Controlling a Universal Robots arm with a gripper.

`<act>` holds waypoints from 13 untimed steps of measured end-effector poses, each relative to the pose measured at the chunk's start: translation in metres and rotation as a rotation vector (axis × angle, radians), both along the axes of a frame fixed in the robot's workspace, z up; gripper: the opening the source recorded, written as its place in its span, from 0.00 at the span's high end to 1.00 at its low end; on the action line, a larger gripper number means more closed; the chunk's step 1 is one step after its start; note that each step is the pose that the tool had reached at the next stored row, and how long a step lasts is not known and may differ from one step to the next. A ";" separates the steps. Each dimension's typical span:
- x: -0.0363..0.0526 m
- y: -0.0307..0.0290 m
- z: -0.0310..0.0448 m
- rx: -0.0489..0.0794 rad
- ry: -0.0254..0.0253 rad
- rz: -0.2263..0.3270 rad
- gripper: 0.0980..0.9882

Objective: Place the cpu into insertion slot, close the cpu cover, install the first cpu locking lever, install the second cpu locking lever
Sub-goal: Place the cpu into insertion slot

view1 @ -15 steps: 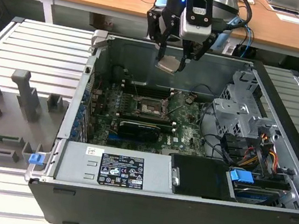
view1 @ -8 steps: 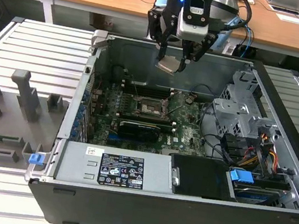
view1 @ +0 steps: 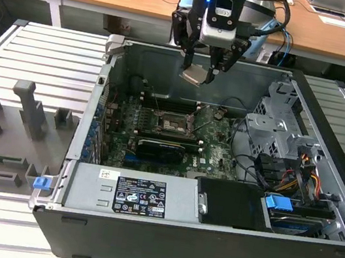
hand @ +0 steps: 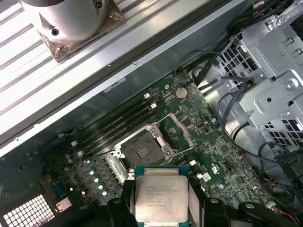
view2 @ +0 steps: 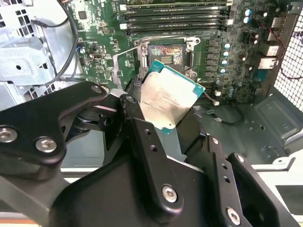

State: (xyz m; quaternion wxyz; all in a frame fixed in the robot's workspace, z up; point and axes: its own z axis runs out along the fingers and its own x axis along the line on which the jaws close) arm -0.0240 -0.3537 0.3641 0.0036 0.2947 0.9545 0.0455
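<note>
My gripper (view1: pixel 197 73) hangs above the open computer case, shut on the cpu (view1: pixel 193 75). It holds this flat silver-grey chip tilted by its edges. In both wrist views the cpu (view2: pixel 168 97) (hand: pixel 161 198) sits between black fingers (view2: pixel 135 118). It is well above the board and apart from it. The insertion slot (view1: pixel 172 124) (view2: pixel 165 56) (hand: pixel 142 151) lies below on the green board, a bare black square with a silvery rim. The cpu cover (hand: pixel 182 131) stands hinged open at one side of the slot. Thin wire levers (view2: pixel 118 61) stick up beside the slot.
Long black memory slots (hand: pixel 118 125) run beside the socket. A long black card (view1: pixel 166 146) lies nearer the case front. A metal drive cage (view1: pixel 279 124) with cables stands on the exterior view's right, a power supply (view1: pixel 138 196) in front. Grey fixtures (view1: pixel 27 108) sit on the slatted table.
</note>
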 end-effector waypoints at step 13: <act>0.0000 0.0000 -0.0012 0.000 0.0012 -0.128 0.50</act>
